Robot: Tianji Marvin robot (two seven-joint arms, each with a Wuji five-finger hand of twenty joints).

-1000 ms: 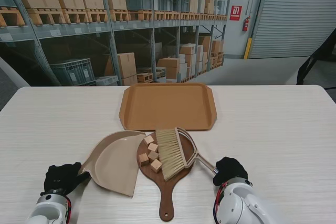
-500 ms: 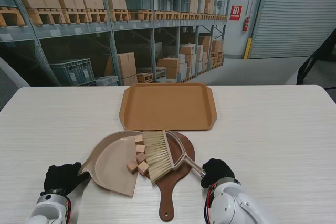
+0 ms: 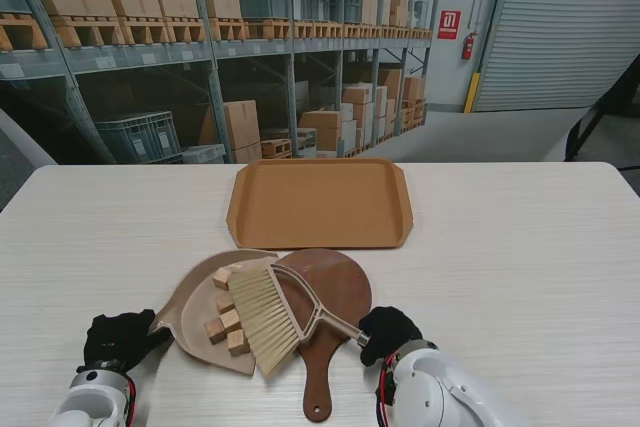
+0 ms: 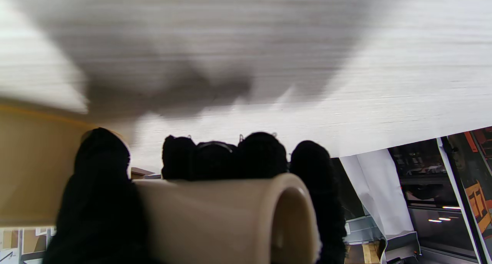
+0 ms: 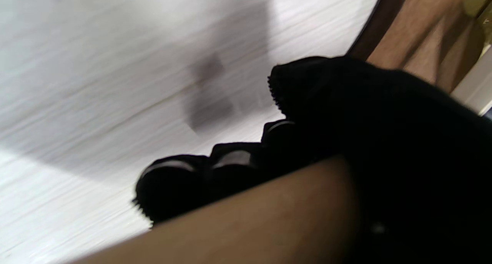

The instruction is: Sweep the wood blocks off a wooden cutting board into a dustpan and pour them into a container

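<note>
Moved left since earlier: brush (image 3: pixel 262 319) and blocks (image 3: pixel 226 319), blocks now inside dustpan (image 3: pixel 190 313), off board (image 3: pixel 330 297). Right hand (image 3: pixel 388 332) clenched on brush handle; left hand (image 3: pixel 118 339) clenched on dustpan handle.

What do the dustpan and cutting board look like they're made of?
Dustpan: probably plastic, smooth matte beige, moulded with a hollow handle. Cutting board: wood, dark brown with a faint sheen; grain shows in the right wrist view.

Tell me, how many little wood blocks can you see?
5, all in the dustpan, left of the brush: one farthest from me, two in the middle, two nearest me. The bristles may hide more.
</note>
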